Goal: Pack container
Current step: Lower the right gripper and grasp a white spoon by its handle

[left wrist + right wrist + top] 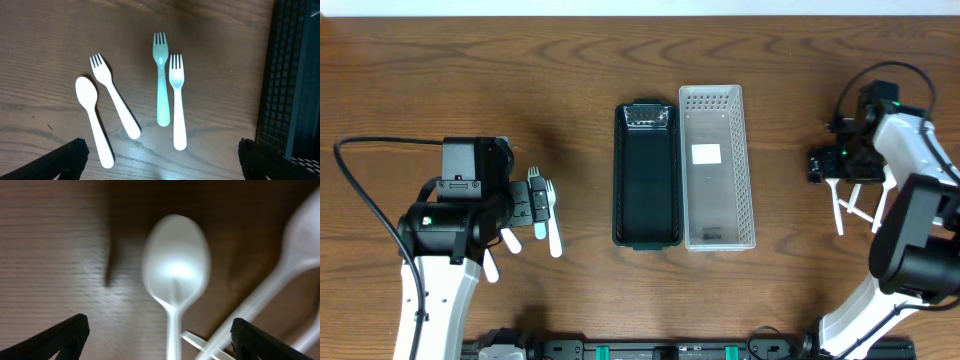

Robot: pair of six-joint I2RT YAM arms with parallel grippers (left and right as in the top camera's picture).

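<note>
While the right arm is hovering low and the left one high, the overhead view is showing the black container (646, 190) and the white perforated basket (717, 200) lying side by side at centre, walls touching, long axes running away from the robot. The left gripper (532, 205) is hanging over a cutlery group (554, 240) near the container's left side. The right gripper (823, 165) is hanging over white utensils (838, 210) well apart from the basket. The right arm is sitting nearer the table.

Left wrist view, four pieces are lying apart:
- white spoon (92, 120)
- white fork (114, 95)
- teal fork (160, 80)
- second white fork (176, 100)

Handles are pointing toward the fingertips (65, 160), heads away, so each long axis is crossing the closing line. The jaws are standing wide and gripping nothing. The container wall is being cut off at the right edge.

Right wrist view, a blurred spoon (175, 275) is lying bowl away, handle running down between the wide, empty fingertips (60, 340). Further pieces at right are blurring out; one is showing as a spoon, the other kinds are staying unreadable.
</note>
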